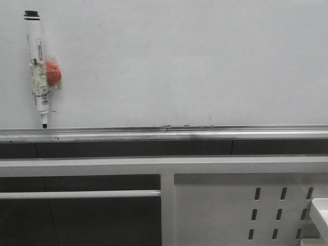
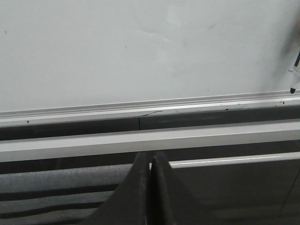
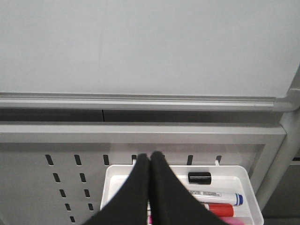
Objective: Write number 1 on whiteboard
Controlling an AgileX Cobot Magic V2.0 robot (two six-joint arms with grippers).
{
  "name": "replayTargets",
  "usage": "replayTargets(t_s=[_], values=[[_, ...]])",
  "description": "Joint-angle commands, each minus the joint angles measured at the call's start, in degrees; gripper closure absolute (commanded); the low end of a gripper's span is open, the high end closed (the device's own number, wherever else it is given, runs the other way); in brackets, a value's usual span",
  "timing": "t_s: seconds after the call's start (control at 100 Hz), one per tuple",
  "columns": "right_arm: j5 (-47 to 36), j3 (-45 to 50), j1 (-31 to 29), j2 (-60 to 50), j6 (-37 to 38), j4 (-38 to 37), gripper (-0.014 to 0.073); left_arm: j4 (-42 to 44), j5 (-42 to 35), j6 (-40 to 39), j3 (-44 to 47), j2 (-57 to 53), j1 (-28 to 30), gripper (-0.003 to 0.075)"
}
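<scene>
Zero strokes on the whiteboard [image 1: 179,61] so far, no number 1 anywhere on it. Both my jaws are pressed closed on nothing: left jaws [image 2: 150,187] low beneath the board's silver rail [image 1: 164,134], right jaws [image 3: 150,187] over the white tray [image 3: 243,174] of pens, also below that rail. One marker [image 1: 38,66] hangs tip-down on the board's left side, clipped by a red magnet [image 1: 53,73], tip just above the rail. Best play, I reckon: open the left jaws wide, square up to the barrel, grip mid-body, keep the tip clear of the board.
</scene>
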Motion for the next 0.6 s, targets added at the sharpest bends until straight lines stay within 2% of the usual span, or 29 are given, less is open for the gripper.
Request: replayTargets(t_s=[0.0, 0.37, 0.48, 0.59], values=[[-1.38, 0.82, -0.25, -1.14, -0.52, -1.32, 0.0663, -0.42, -3.49, -0.17, 2.08, -1.25, -0.4, 0.074], [-1.38, 0.82, -0.25, -1.14, -0.52, -1.32, 0.0663, 0.77, -4.11, -0.17, 2.08, -1.25, -0.4, 0.074], [-1.38, 0.82, -0.25, -1.14, -0.52, -1.32, 0.0663, 0.77, -6.9, -0.17, 2.08, -1.25, -0.4, 0.074], [-2.47, 0.82, -0.25, -1.14, -0.52, -1.32, 0.0663, 1.44, -13.22, -0.17, 2.08, -1.25, -0.4, 0.074]])
